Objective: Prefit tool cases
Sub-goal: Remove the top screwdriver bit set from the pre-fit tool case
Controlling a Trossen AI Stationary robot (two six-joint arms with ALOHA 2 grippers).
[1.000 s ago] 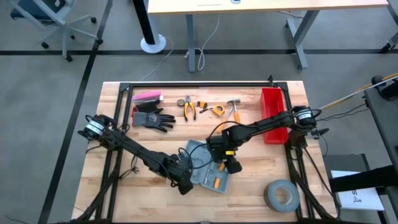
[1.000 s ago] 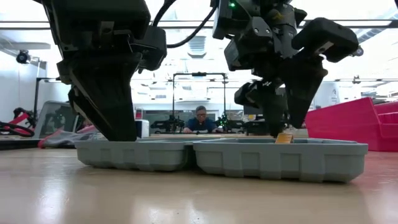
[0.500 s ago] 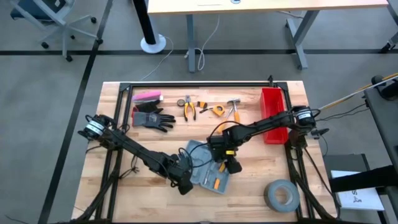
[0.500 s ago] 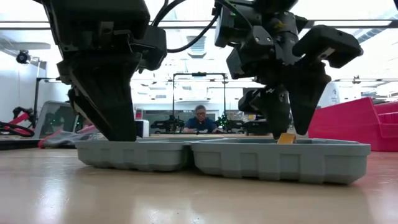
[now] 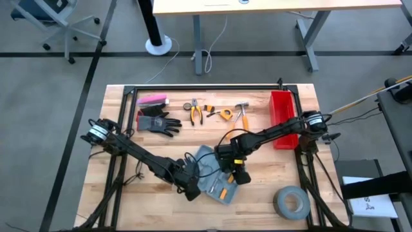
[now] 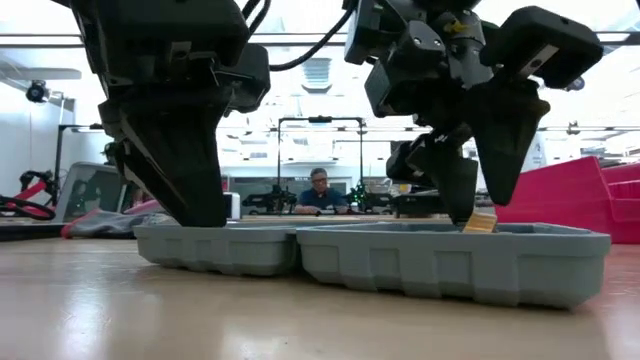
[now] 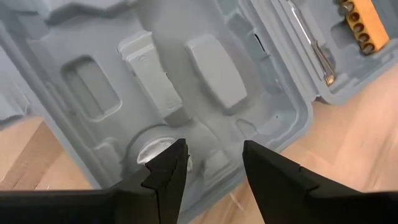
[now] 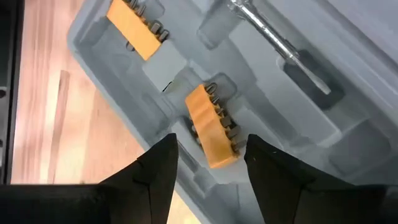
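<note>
1. Lying open near the counter's (image 5: 129,193) front edge, towards the middle, the flat grey-blue plastic tool case (image 5: 215,177) is seen.
2. The left gripper (image 7: 211,163) is held part open inside the empty half, gripping nothing.
3. The right gripper (image 8: 208,158) is held part open astride an orange rectangular bit holder (image 8: 211,126) in the other half.

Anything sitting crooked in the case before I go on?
Yes. In the right wrist view, the orange bit holder between the right gripper fingers lies slanted across its slot in the tool case, one end raised. The other orange holder looks seated.
</note>
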